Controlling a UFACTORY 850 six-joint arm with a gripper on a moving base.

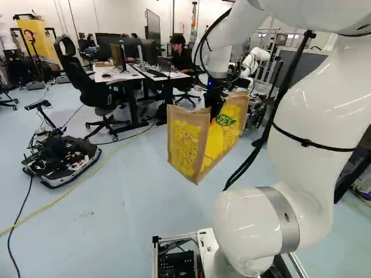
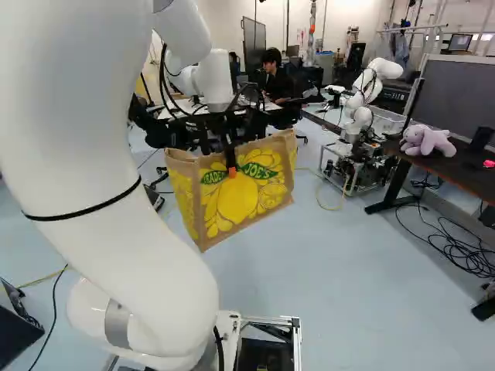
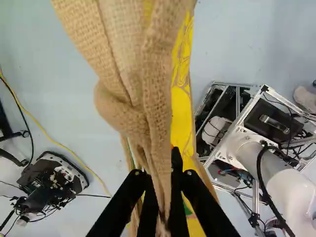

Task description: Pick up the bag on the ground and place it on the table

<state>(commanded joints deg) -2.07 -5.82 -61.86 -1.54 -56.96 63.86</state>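
Left base view: bag [image 1: 186, 142] hangs tilted above floor [image 1: 116, 214]. Right base view: end effector [image 2: 232, 170] gripping bag near upper edge; stuffed toy [image 2: 428, 141] on dark tabletop [image 2: 456, 171] at right. Wrist view: fingers [image 3: 183, 197] pinching bunched bag fabric between them.

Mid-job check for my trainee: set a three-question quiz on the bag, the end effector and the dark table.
1. True or false: the end effector is shut on the bag.
2. What sits on the dark table at the right of the right base view?
A) the bag
B) a plush toy
C) an office chair
3. Fill in: the bag hangs above the ____.

Key: 1 true; 2 B; 3 floor.
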